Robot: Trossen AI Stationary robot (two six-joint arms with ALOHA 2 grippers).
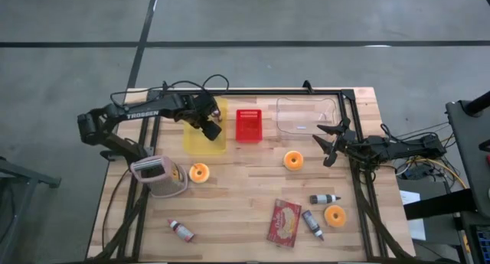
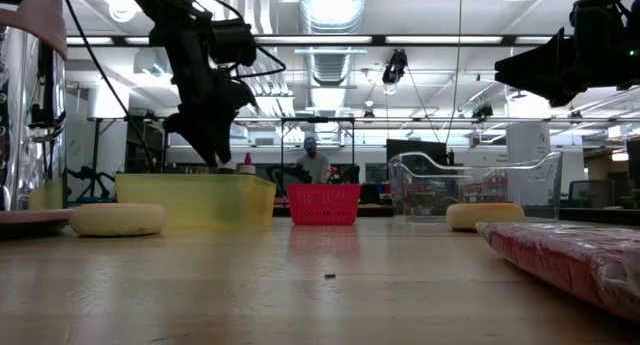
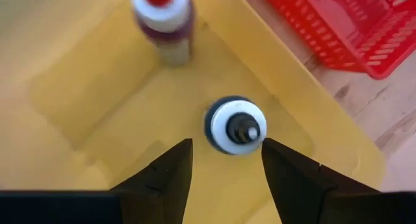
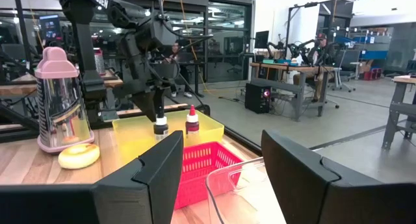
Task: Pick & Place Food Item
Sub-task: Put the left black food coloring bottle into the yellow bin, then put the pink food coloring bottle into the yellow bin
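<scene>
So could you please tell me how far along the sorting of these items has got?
Looks done: two bottles stand upright in the yellow bin: a red-capped bottle and a black-tipped bottle. In hand: the left gripper, jaws open, is right above the black-tipped one. Left: three bottles and three donuts on the table; the right gripper waits open.

yellow bin [image 1: 205, 138] | red basket [image 1: 248, 125] | orange donuts [image 1: 293, 160]

The wooden counter [image 1: 245, 203] carries a red basket [image 1: 248, 125] at its far middle. Beside the basket sit a yellow bin [image 1: 205, 138] and a clear tub [image 1: 306, 115]. Nearer than the basket lie three yellow donuts [image 1: 293, 160], a metal grater [image 1: 157, 174], three small bottles [image 1: 324, 198] and a red packet [image 1: 284, 223].
</scene>
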